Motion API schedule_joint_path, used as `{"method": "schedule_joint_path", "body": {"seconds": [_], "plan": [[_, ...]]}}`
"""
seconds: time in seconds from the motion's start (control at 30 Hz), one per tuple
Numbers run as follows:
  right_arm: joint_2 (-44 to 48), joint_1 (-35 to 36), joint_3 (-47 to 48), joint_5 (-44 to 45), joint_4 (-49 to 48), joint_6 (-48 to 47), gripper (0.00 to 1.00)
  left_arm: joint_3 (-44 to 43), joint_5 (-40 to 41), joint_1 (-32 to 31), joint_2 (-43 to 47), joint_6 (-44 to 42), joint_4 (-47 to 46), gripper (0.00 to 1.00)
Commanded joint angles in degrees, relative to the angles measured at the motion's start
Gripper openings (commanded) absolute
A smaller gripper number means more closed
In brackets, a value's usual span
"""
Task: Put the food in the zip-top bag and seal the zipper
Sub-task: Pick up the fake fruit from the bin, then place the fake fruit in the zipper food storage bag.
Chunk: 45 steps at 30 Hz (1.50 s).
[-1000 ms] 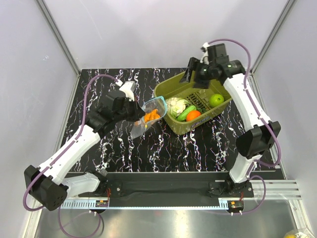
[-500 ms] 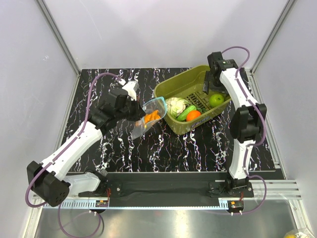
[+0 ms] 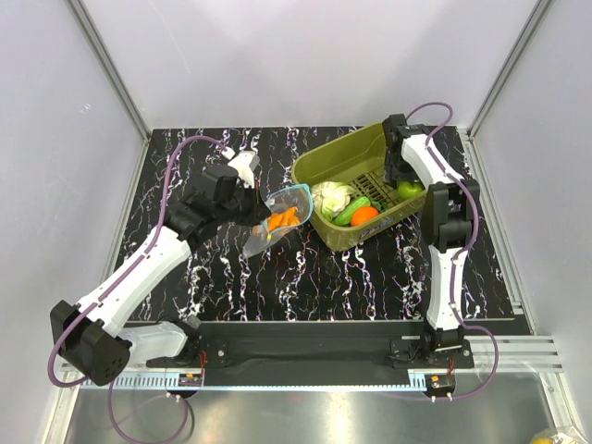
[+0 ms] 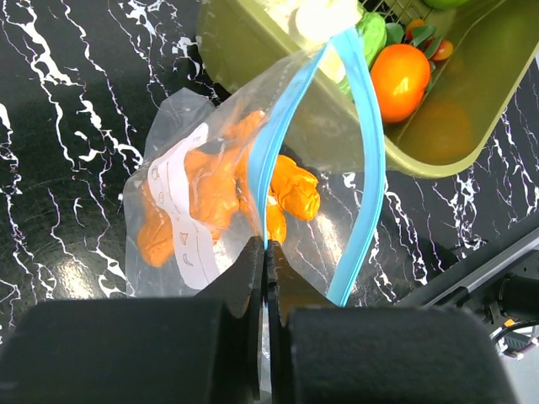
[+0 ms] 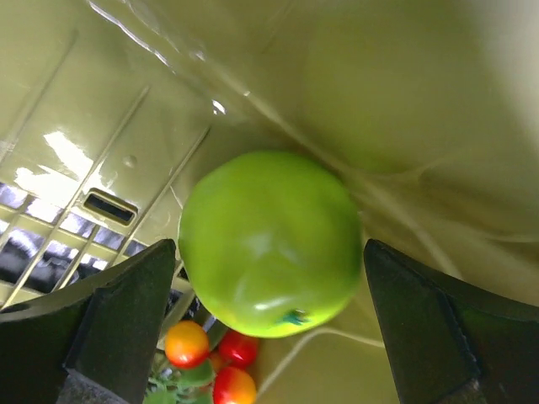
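Left wrist view: the zip-top bag (image 4: 168, 135) fills the middle of the frame, its mouth gaping toward the upper right. The light-blue zipper (image 4: 364, 160) runs as two separated strips, so the mouth is unsealed. Orange carrot pieces (image 4: 210, 189) lie inside. At bottom centre the left gripper (image 4: 266, 252) has its jaws pressed together on the nearer zipper strip, pinching the bag's edge.

Just past the mouth, in the upper right, is the olive-green tub (image 4: 472, 101). It holds the orange round fruit (image 4: 400, 76), the cucumber (image 4: 370, 34) and the cauliflower (image 4: 324, 15).

In the right wrist view the green apple (image 5: 265, 227) fills the centre, resting on the tub's floor. The right gripper (image 5: 269, 252) is spread wide, its fingers (image 5: 118, 328) at the lower left and lower right corners. The apple sits between them with a gap on each side.

In the top external view the bag is left of centre over the black marbled table (image 3: 305, 268), its mouth close to the tub's left end. The apple is at the tub's right end.
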<state>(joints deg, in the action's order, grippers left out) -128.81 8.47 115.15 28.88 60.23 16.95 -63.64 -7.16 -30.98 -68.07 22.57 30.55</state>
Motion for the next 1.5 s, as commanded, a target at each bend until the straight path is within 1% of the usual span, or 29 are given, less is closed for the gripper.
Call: {"method": "schedule_joint_path", "body": {"seconds": [0.0,0.07,0.1,0.13,0.23,0.27,0.37,0.4,0.47,0.5,0.57,0.67,0.7,0.77,0.8,0.83,0.9,1.03,1.13,1.23,1.33,1.47], "plan": [[0.22,-0.03,-2.64,2.85,-4.23,1.33,0.90,-1.23,-0.84,0.31,1.54,-0.95,-1.28,0.00],[1.63,-0.03,-3.09,2.23,-5.38,1.33,0.77,-1.40,-0.58,0.31,1.54,-0.95,-0.75,0.00],[3.29,-0.03,-2.83,1.10,-5.47,1.24,0.67,-1.58,-0.49,0.31,1.80,-0.95,-0.75,0.00],[4.18,-0.03,-2.66,0.48,-5.30,1.33,0.66,-1.58,-0.49,0.40,1.89,-0.86,-0.84,0.00],[9.27,-0.03,-2.30,-2.51,-5.90,1.59,0.66,-2.71,-0.23,0.31,1.54,-1.03,-0.66,0.00],[12.15,0.05,-2.30,-5.30,-6.17,1.07,0.67,-3.16,-0.22,0.31,1.02,-1.21,-0.40,0.00],[15.69,0.06,-1.78,-10.14,-5.91,1.33,0.67,-4.65,-0.14,0.31,0.66,-1.30,-0.40,0.00],[18.05,0.23,-2.04,-14.43,-6.00,1.94,0.66,-5.09,-0.14,0.31,0.31,-1.30,-0.49,0.00],[20.78,1.54,-4.04,-19.02,-7.31,3.00,0.63,-6.15,-0.40,0.40,-0.04,-1.21,-0.84,0.00],[23.58,2.25,-5.28,-24.52,-8.71,2.74,0.61,-6.50,-0.57,0.31,-0.65,-1.21,-0.84,0.00],[26.06,5.93,-7.56,-27.55,-11.18,2.83,0.59,-7.72,-0.84,0.40,-1.18,-0.86,-0.40,0.00],[31.32,10.93,-9.24,-36.32,-14.43,2.21,0.57,-9.83,-1.63,0.31,-2.76,-0.16,0.65,0.00],[32.39,12.09,-9.68,-38.18,-15.39,2.30,0.58,-10.36,-1.72,0.31,-2.85,0.19,0.92,0.00],[34.41,14.28,-11.08,-41.53,-18.82,2.47,0.57,-11.24,-2.16,0.40,-3.29,1.07,1.71,0.00],[36.16,16.12,-11.70,-45.19,-20.14,3.00,0.54,-12.20,-2.33,0.40,-3.82,1.34,2.06,0.00],[37.05,16.84,-12.40,-47.23,-22.93,3.44,0.53,-12.47,-2.86,0.48,-4.00,1.69,2.41,0.00],[38.89,19.38,-14.34,-50.57,-25.15,4.58,0.50,-12.65,-3.39,0.40,-4.35,2.83,2.85,0.00],[39.78,23.24,-17.58,-51.64,-26.83,6.16,0.50,-12.30,-5.40,1.10,-3.65,6.07,1.28,0.00],[40.13,25.62,-19.35,-52.17,-28.66,7.22,0.49,-12.65,-6.99,1.80,-3.29,6.87,0.31,0.00],[38.91,27.56,-19.70,-52.79,-28.85,7.22,0.49,-12.57,-8.22,2.24,-3.47,8.01,-0.04,0.00],[37.50,29.05,-20.14,-52.62,-28.76,7.04,0.50,-10.99,-10.06,2.68,-2.07,10.30,-2.76,0.00],[35.39,30.28,-20.85,-52.35,-29.64,7.13,0.52,-9.76,-9.98,3.03,-0.75,10.39,-3.04,0.00]]}}
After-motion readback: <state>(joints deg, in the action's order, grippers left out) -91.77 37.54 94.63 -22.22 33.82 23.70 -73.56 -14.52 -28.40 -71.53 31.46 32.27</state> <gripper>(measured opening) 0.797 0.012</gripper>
